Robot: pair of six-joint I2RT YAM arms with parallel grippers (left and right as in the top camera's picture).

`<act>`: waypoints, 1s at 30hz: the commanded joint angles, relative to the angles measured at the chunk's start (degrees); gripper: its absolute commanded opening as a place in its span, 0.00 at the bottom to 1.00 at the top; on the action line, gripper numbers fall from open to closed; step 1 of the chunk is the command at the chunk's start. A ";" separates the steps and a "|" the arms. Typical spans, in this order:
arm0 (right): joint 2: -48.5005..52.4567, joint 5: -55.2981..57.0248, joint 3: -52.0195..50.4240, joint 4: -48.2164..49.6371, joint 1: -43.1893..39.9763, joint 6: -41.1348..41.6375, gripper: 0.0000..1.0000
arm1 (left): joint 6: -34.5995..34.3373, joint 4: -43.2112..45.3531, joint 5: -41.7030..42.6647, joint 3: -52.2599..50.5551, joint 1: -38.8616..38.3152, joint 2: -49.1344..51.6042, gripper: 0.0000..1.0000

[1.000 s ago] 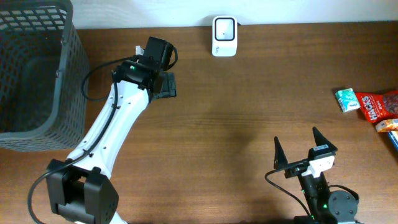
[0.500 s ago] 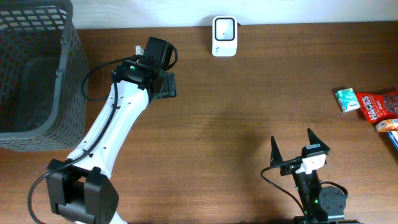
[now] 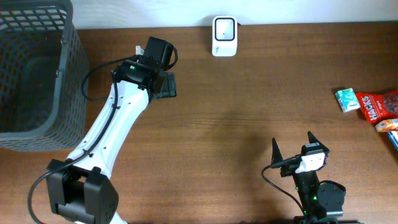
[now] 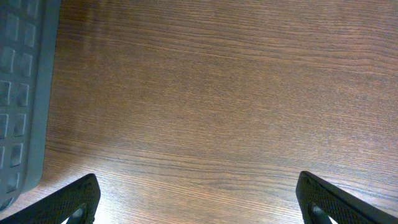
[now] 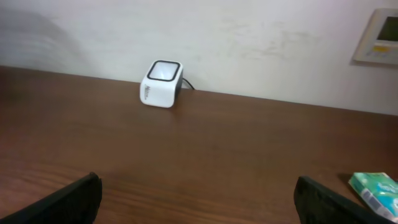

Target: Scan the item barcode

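Note:
The white barcode scanner (image 3: 224, 36) stands at the table's back edge against the wall; the right wrist view has it (image 5: 161, 83) far ahead, left of centre. Packaged items lie at the right edge: a green pack (image 3: 347, 99) and a red bag (image 3: 380, 106). The green pack (image 5: 376, 190) shows at the lower right of the right wrist view. My right gripper (image 3: 293, 152) is open and empty near the front edge, far from the items. My left gripper (image 3: 163, 84) points down at bare wood near the basket, open, with nothing between its fingers (image 4: 74, 202).
A dark grey mesh basket (image 3: 37, 74) fills the back left corner; its wall (image 4: 18, 93) runs along the left edge of the left wrist view. More packets (image 3: 388, 127) lie at the right edge. A wall panel (image 5: 379, 34) hangs behind the table.
My right gripper has come down a little. The left arm has not moved. Both grippers stay open.

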 commanded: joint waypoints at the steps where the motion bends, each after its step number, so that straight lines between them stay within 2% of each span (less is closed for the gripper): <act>1: -0.50 3.39 -0.35 -0.70 -0.42 0.44 0.98 | -0.11 -0.09 -0.59 -0.07 -0.02 0.33 0.99; 30: -0.48 3.89 -0.35 -0.85 -0.39 0.44 0.98 | -0.11 -0.09 -0.59 -0.07 -0.02 0.33 0.99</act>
